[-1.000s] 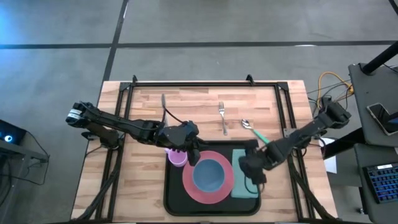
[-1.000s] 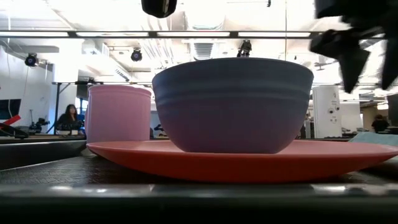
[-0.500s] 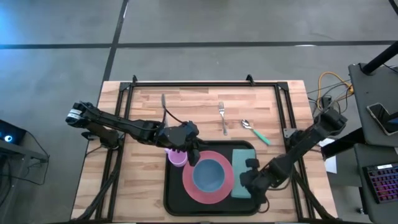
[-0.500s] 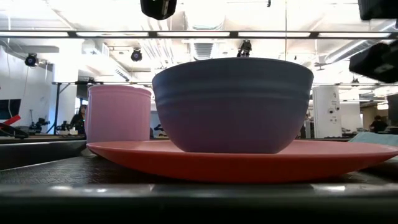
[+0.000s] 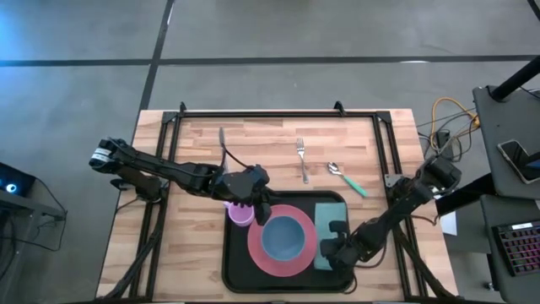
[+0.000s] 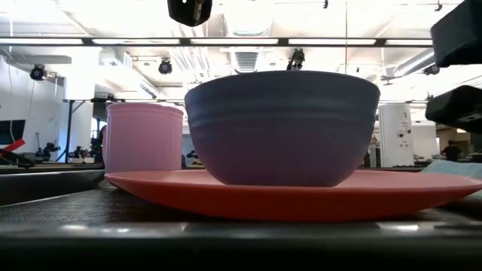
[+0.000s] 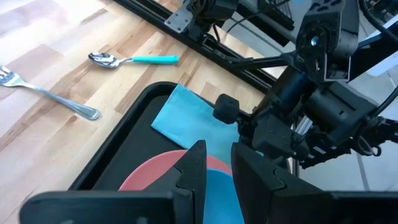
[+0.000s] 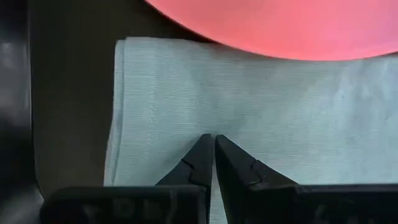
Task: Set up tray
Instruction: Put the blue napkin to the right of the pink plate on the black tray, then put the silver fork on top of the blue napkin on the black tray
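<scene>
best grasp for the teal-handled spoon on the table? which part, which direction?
Take the spoon by its teal handle, coming straight down from above. It lies flat on the bare wood beside the fork, outside the tray, with the handle long, straight and clear of neighbours. Set the fingers across the handle's width, probably near mid-length.

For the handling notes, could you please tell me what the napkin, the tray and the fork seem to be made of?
The napkin looks like woven cloth, matte teal: a fine ribbed weave and a stitched fold line show. The tray seems to be dark plastic with a dull finish and moulded rounded corners, though that is not certain. The fork looks like polished metal, silvery with bright glints.
</scene>
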### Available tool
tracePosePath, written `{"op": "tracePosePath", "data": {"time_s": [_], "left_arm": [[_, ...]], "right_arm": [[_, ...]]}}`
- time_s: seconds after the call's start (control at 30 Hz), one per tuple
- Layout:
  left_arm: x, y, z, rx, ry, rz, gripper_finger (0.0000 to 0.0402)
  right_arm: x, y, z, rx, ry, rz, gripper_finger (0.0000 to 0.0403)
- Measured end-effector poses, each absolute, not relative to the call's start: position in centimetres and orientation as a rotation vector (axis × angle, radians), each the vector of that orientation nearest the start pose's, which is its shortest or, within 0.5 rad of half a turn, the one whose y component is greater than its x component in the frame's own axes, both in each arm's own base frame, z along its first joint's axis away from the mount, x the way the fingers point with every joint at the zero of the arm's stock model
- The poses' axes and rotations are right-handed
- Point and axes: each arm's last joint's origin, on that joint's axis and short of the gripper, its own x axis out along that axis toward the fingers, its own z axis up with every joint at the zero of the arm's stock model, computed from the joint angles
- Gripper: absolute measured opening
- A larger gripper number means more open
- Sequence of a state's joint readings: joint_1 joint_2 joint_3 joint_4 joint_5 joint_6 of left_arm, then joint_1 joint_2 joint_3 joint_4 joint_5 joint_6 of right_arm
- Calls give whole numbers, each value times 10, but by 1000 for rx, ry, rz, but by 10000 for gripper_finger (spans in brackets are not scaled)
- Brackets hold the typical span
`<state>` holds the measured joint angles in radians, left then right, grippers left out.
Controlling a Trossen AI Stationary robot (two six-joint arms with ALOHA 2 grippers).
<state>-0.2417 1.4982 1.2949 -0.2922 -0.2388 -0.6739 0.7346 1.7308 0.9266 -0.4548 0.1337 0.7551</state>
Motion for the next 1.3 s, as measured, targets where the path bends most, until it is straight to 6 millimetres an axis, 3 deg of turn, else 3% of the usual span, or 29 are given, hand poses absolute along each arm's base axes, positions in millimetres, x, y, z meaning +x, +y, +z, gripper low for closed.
{"op": "tracePosePath", "data": {"time_s": [0.3, 0.87, 1.0, 1.13, 1.3], "left_arm": [[328, -74, 328, -536, 484, 165, 57], [328, -69, 324, -534, 493, 185, 57], [329, -64, 322, -573, 488, 224, 57], [328, -51, 317, -655, 478, 374, 57], [327, -36, 312, -703, 498, 467, 57]], "right_arm": [[217, 221, 137, 148, 1256, 140, 13], [215, 225, 145, 113, 1223, 181, 13], [215, 220, 156, 35, 1155, 74, 13], [214, 216, 177, -81, 1060, 16, 13], [209, 199, 195, -86, 1058, -47, 13]]}}
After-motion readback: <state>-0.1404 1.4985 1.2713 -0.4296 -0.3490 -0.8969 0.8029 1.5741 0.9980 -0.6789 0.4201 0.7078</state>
